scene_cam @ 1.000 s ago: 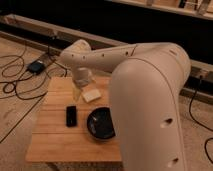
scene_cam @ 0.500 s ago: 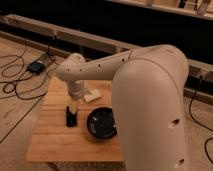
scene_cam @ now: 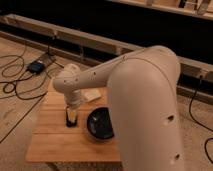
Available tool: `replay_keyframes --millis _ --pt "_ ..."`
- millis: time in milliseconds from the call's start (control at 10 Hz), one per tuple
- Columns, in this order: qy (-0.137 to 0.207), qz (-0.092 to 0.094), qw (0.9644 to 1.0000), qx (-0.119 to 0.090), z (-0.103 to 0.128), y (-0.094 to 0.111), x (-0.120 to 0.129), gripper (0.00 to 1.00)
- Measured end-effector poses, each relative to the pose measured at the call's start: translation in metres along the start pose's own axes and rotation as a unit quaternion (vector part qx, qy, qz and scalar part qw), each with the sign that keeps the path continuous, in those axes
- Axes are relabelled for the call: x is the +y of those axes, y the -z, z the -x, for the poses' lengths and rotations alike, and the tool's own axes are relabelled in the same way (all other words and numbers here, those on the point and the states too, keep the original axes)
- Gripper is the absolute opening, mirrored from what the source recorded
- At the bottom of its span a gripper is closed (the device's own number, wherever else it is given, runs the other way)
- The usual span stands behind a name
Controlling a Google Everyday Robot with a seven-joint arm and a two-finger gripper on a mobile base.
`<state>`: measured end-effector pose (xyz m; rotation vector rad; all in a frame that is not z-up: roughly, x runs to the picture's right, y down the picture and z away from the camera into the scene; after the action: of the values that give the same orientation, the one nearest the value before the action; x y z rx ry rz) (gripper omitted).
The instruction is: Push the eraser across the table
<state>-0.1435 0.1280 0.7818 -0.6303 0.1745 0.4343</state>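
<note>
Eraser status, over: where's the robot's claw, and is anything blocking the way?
Gripper well above the eraser on the table. Black bowl close on its picture-right. Pale block farther back.

The light-wood surface (scene_cam: 50, 142) is carrying three things. The black eraser (scene_cam: 71, 122) is lying left of centre, a dark bowl (scene_cam: 101, 125) is sitting beside it, and a pale block (scene_cam: 93, 94) is resting near the far edge. The jaws are hanging directly over the eraser.
</note>
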Motion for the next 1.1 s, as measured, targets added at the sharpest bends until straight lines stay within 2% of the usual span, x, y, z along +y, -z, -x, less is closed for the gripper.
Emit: replay_keyframes --millis 500,900,1100 --pt "0.024 -0.027 0.9992 0.015 0.004 -0.025 0.023 0.8" --pt "0.026 -0.017 0.9993 0.02 0.012 -0.045 0.045 0.8" --pt "0.03 -0.02 0.999 0.024 0.011 -0.053 0.051 0.8"
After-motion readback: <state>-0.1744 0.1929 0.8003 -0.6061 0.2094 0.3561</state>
